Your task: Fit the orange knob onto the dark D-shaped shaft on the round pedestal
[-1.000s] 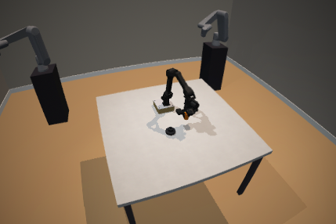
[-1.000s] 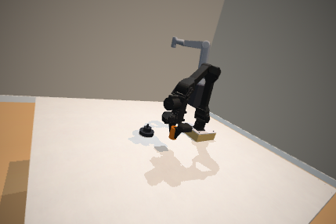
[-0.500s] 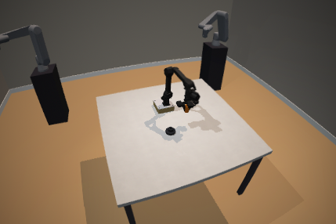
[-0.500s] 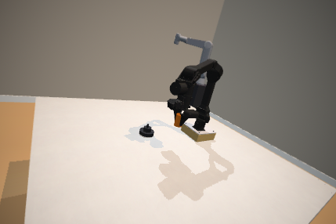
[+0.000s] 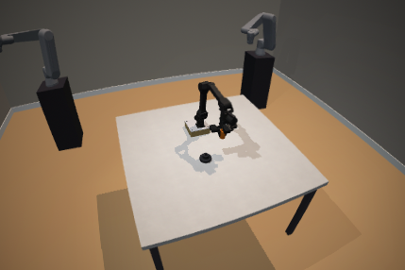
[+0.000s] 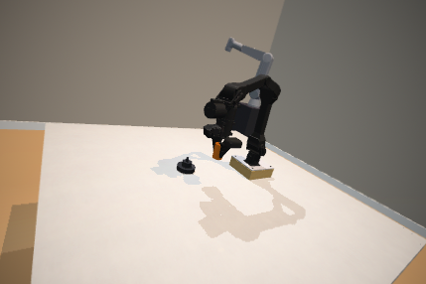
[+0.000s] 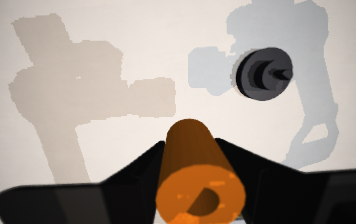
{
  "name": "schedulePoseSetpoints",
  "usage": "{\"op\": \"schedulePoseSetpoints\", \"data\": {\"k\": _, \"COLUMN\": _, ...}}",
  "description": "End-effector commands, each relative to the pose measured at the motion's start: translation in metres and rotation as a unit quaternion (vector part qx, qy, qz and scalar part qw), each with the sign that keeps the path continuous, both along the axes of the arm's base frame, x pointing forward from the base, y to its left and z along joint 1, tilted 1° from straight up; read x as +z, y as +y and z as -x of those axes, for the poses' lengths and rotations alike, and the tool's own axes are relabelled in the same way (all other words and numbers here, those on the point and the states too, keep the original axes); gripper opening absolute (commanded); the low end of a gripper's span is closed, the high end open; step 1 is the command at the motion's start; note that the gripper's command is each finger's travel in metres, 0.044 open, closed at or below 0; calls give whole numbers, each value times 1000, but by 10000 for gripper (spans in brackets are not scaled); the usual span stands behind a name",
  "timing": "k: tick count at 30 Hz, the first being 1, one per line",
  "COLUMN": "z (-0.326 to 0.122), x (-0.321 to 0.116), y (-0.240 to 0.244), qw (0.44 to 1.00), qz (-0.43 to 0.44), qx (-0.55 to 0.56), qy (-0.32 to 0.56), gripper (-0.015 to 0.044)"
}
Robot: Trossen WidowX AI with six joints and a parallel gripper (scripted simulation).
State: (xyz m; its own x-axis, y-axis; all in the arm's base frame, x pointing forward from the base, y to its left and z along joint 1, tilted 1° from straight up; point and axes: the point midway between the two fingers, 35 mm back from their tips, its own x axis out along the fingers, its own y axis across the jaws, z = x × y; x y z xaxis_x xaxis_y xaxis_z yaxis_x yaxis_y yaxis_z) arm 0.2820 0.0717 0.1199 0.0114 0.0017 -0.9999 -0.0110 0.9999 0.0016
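The orange knob (image 5: 222, 134) (image 6: 216, 151) (image 7: 190, 150) is held above the table. In the wrist view its near end shows a dark hole with a straight side. My gripper (image 7: 189, 144) is shut on the knob, one black finger on each side. The round dark pedestal (image 5: 205, 158) (image 6: 186, 168) (image 7: 250, 89) stands on the table with the short dark shaft (image 6: 187, 159) (image 7: 282, 74) upright at its middle. The knob is off to one side of the pedestal and higher than it, not touching it. The shaft's flat side cannot be made out.
The white table (image 5: 166, 203) (image 6: 110, 223) carries my arm's base block (image 5: 198, 131) (image 6: 254, 171) behind the pedestal. Shadows of the arm fall around the pedestal. Two grey arms (image 5: 48, 52) (image 5: 268, 30) stand on dark columns beyond the table.
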Motion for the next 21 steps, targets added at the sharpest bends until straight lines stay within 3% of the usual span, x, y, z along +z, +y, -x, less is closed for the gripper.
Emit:
{"op": "schedulePoseSetpoints", "data": {"k": 1, "z": -10, "x": -1, "y": -11, "qw": 1000, "qz": 1, "qx": 0, "qy": -6, "gripper": 0}}
{"op": "schedulePoseSetpoints", "data": {"k": 21, "z": -36, "x": -17, "y": -64, "qw": 1000, "qz": 4, "qx": -2, "qy": -7, "gripper": 0}}
